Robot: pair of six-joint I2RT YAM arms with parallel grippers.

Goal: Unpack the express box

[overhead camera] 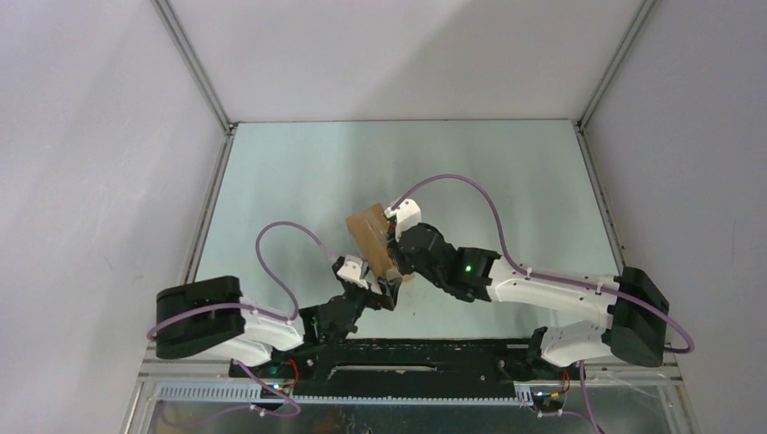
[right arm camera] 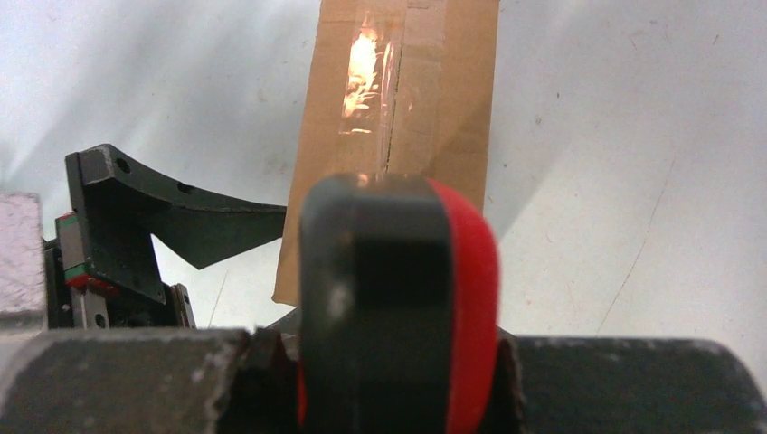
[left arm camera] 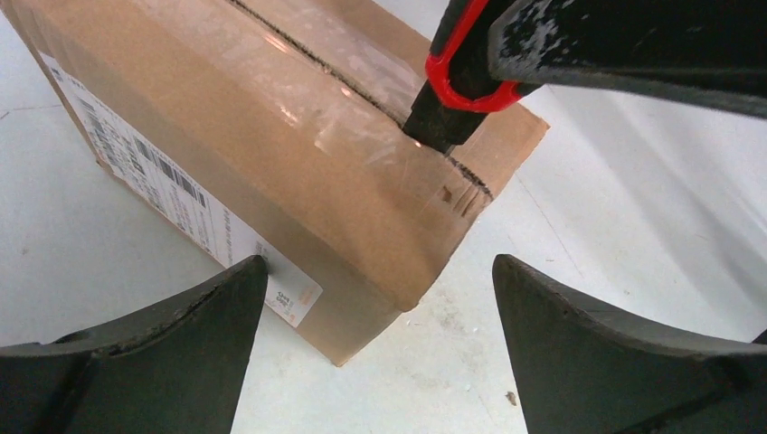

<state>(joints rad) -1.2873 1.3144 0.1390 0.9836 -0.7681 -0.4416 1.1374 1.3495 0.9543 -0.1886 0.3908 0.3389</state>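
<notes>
Brown cardboard express box (overhead camera: 369,233) sits mid-table (overhead camera: 506,172) and both arms converge on it. The right arm stretches in from the right, with the right gripper (overhead camera: 395,256) over the box's near-right edge. The left arm is folded low, and the left gripper (overhead camera: 378,291) sits just near of the box.

Left wrist: the left gripper (left arm camera: 380,262) is spread wide with nothing held, its fingers (left arm camera: 181,344) straddling the box's (left arm camera: 298,154) near corner. One tip is just beside the shipping label (left arm camera: 172,194). The red-and-black utility knife (left arm camera: 461,72) points down onto the clear tape (left arm camera: 362,136) at the near end of the top seam.

Right wrist: the right gripper (right arm camera: 398,362) is clamped on the utility knife (right arm camera: 398,298), with the handle end filling the view. The box (right arm camera: 398,99) lies beyond it, taped seam running away from the camera, and a left finger (right arm camera: 199,221) is at its left.

Progress looks early. The flaps are shut and tape covers the seam; can't tell if any is slit. Left to do: cut the tape, open the flaps, take out the contents.
</notes>
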